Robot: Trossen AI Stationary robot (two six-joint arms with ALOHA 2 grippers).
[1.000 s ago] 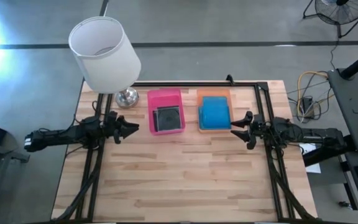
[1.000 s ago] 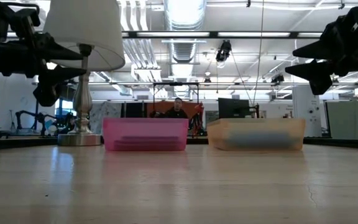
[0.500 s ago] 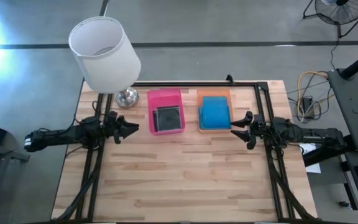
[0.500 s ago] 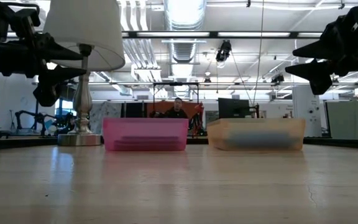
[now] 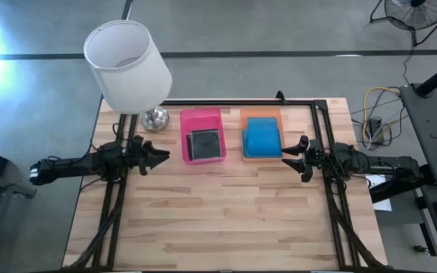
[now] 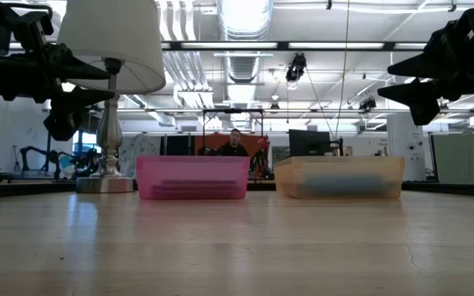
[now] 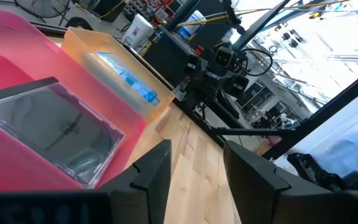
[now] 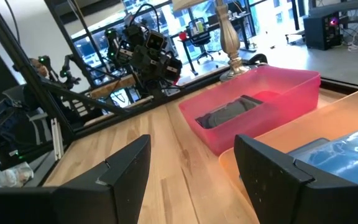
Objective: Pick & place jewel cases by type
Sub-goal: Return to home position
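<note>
Pale butcher-block planks make up the table, and from above the sorting looks finished: the dark cases lie stacked in the pink tray, the blue cases in the orange tray beside it, a lamp at the far left corner. The left gripper and right gripper flank the trays, each well clear, likely parked so nothing is knocked. At table height both claws hang above the wood with nothing under them, and a person sits far behind. The left wrist view shows its fingers spread with bare wood between them, holding nothing, a clear-lidded case flat in the pink tray ahead. The right wrist view shows the same: fingers wide apart and empty, blue plastic resting in the near tray.
</note>
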